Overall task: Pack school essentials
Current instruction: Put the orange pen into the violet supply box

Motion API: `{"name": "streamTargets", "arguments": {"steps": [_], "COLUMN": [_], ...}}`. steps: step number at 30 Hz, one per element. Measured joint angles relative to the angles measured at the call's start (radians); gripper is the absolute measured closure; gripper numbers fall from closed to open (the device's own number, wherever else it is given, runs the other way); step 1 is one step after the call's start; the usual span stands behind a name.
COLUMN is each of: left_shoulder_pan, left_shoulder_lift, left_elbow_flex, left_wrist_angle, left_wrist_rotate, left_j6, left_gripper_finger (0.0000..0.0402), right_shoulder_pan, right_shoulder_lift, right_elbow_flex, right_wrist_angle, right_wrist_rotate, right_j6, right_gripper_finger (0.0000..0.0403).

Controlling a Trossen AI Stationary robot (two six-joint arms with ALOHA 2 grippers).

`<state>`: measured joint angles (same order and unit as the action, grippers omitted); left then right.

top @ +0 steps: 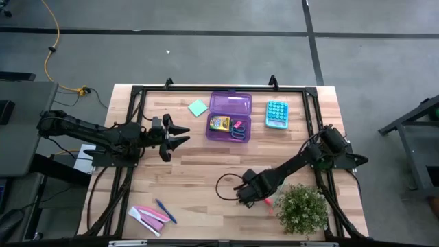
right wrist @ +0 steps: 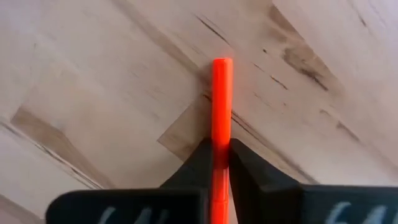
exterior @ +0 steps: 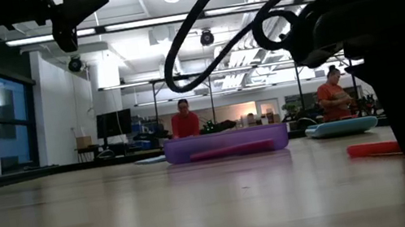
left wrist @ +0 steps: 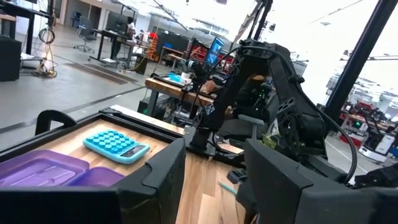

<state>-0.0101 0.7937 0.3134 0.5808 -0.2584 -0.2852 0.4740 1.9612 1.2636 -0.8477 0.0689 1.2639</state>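
An orange-red pen [right wrist: 222, 93] lies on the wood near the table's near right; my right gripper [top: 251, 196] is shut on it. The open purple box [top: 230, 104] sits at the far middle, with the yellow crayon box [top: 219, 123], blue-handled scissors [top: 239, 132] and a tiny pink eraser [top: 238, 124] inside. A green sticky-note pad [top: 198, 108] lies flat to the box's left. A blue pen [top: 164, 210] lies near the near edge. My left gripper [top: 181, 134] hovers open, left of the box. My right gripper pinches the orange-red pen's shaft [right wrist: 221, 134] between its two fingers [right wrist: 249, 165], some way back from the end that shows. The fingers come from above, pointing down, one on each side of the pen. The pen [exterior: 374, 151] lies level on the table.
A light-blue buttoned pad [top: 276, 113] lies right of the box. A potted plant [top: 302, 209] stands close by my right gripper at the near right edge. Pink and white flat pieces [top: 147, 216] lie near the blue pen. People sit in the room beyond the table.
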Motion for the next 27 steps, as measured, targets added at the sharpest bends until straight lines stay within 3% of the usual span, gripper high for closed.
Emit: {"name": "streamTargets", "arguments": {"steps": [4,10,14,20,22,27], "left_shoulder_pan": [0.000,0.000,0.000,-0.004,-0.016,-0.049], "left_shoulder_lift": [0.000,0.000,0.000,0.000,0.008,0.031], "left_elbow_flex": [0.000,0.000,0.000,0.000,0.000,0.000], "left_wrist_angle": [0.000,0.000,0.000,0.000,0.004,0.029], "left_wrist_rotate": [-0.012,-0.017,-0.017,-0.016,-0.015,-0.014], "left_j6": [0.000,-0.002,-0.002,0.009,0.034,0.097], "left_gripper_finger": [0.0245,0.0245,0.0245,0.0245,0.0245,0.0245], "right_shoulder_pan": [-0.004,0.019,0.013,-0.040,-0.079,-0.208], "right_shoulder_lift": [-0.041,-0.167,-0.217,-0.223,-0.232,-0.304], "right_elbow_flex": [-0.009,-0.005,-0.004,-0.024,-0.103,-0.353], "right_wrist_angle": [-0.068,-0.024,0.087,0.323,0.507,1.001], "right_wrist_rotate": [0.139,0.366,0.519,0.651,0.626,0.353], "right_j6": [-0.107,-0.278,-0.402,-0.670,-0.775,-0.973], "right_gripper_finger": [0.0397,0.0399,0.0400,0.0401,0.0402,0.0402]}}
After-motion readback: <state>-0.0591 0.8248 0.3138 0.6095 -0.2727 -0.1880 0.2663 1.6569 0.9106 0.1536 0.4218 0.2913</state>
